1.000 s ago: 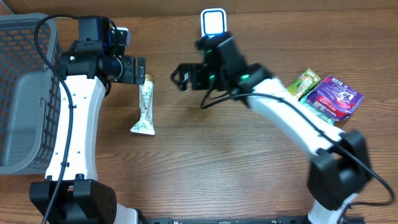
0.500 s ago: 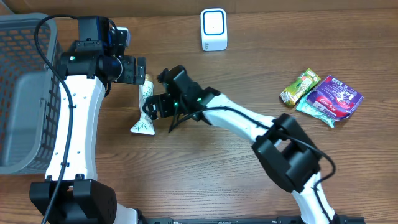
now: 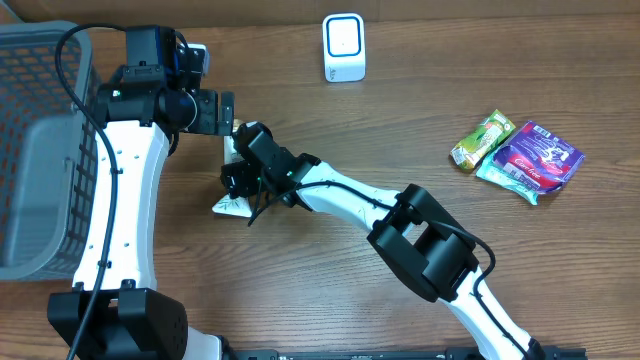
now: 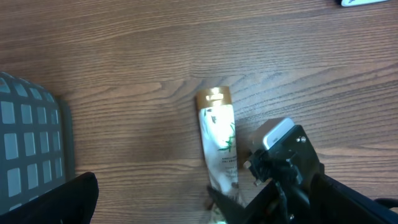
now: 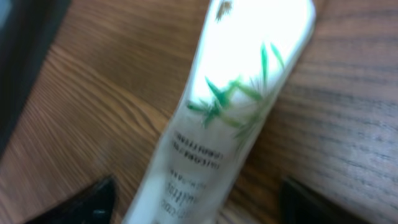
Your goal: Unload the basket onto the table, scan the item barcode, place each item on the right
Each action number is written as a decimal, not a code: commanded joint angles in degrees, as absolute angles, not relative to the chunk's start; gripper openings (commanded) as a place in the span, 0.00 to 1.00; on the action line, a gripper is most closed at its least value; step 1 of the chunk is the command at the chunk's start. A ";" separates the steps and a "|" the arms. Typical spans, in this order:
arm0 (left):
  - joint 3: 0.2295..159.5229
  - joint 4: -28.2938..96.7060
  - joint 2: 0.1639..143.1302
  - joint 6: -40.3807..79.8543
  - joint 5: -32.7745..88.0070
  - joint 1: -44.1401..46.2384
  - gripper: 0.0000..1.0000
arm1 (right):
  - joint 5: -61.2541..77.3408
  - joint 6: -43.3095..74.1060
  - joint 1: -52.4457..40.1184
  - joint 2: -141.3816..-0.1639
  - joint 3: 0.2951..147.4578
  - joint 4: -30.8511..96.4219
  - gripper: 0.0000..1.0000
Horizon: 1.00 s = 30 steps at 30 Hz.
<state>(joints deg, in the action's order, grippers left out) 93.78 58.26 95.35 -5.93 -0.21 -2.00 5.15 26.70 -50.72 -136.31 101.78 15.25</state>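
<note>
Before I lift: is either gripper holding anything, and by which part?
Nothing is held. The right gripper straddles the tube, fingers clear of it; the left gripper is open and empty.

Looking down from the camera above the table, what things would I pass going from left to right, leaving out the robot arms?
grey basket → white tube → white scanner → green packet → purple packet
</note>
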 commanded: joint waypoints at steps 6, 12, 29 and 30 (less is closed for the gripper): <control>94.19 58.24 94.08 -4.91 -0.19 -2.22 0.99 | 0.99 26.65 -51.16 -136.68 103.53 16.67 0.26; 94.19 58.24 94.08 -4.91 -0.19 -2.22 1.00 | 1.15 26.72 -50.06 -135.63 104.20 24.45 0.15; 94.19 58.24 94.08 -4.91 -0.16 -2.22 1.00 | 10.39 25.43 -38.83 -131.92 104.77 52.60 0.04; 94.19 58.24 94.08 -4.91 -0.19 -2.22 1.00 | 10.39 25.41 -37.95 -131.63 104.77 53.69 0.04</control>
<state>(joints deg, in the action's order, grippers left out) 93.78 58.26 95.35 -5.93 -0.21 -2.00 12.91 25.69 -41.98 -131.35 105.86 50.26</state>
